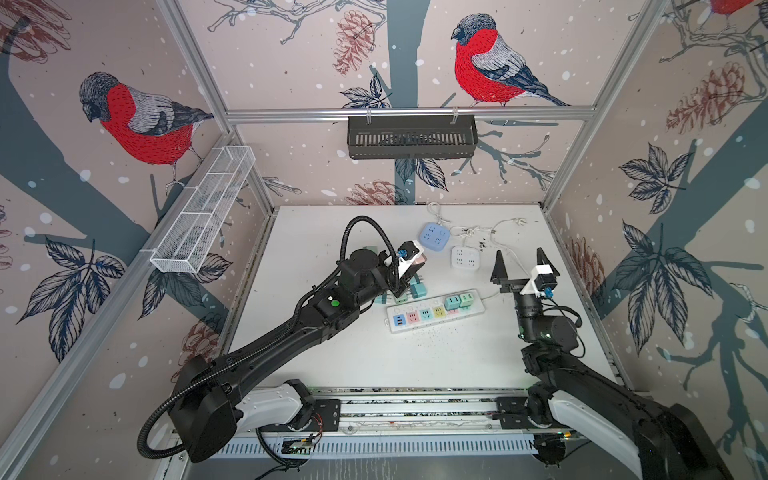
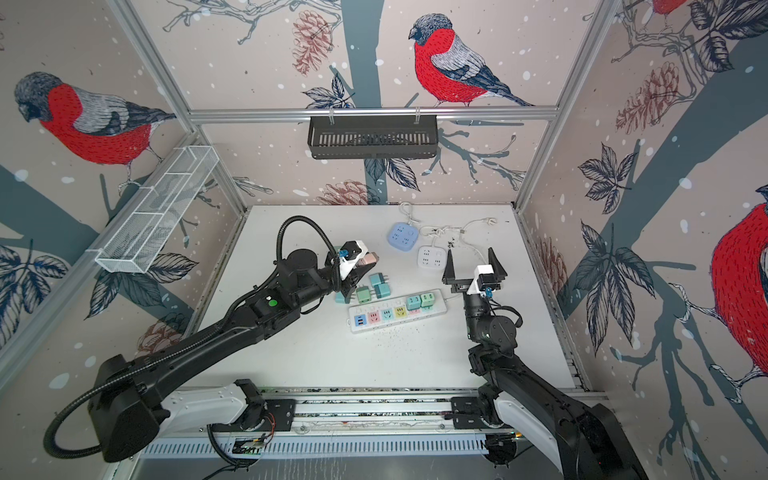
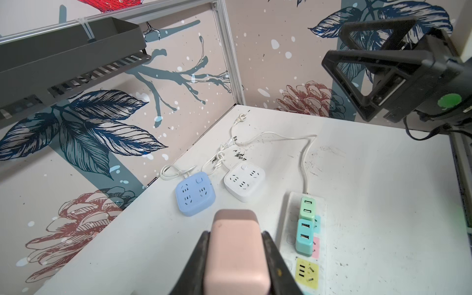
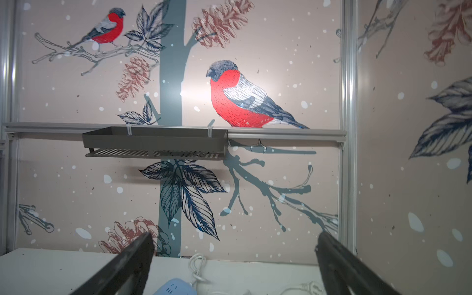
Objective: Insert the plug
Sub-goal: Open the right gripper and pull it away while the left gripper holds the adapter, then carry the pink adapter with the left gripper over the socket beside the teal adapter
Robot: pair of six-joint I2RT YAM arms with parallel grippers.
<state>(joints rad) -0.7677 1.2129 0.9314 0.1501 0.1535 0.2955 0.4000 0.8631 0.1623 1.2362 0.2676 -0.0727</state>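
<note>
Left gripper [image 3: 235, 235] clamped on pink plug [image 3: 236, 258], held in air behind power strip [image 1: 432, 316], over loose plugs [image 1: 415, 289]. Right gripper [image 1: 519, 259] jaws spread wide, empty, raised right of strip. Teal plug [image 1: 452, 302] and green plug [image 1: 466, 298] seated in strip.

We see a white table [image 1: 332, 365] carrying a long power strip [image 1: 434, 312] near its middle, loose teal and green plugs [image 2: 376, 279] just behind it, a blue socket block [image 1: 434, 236] and a white socket block [image 1: 465, 258] farther back, thin white cords [image 1: 465, 229] tangled beside them
</note>
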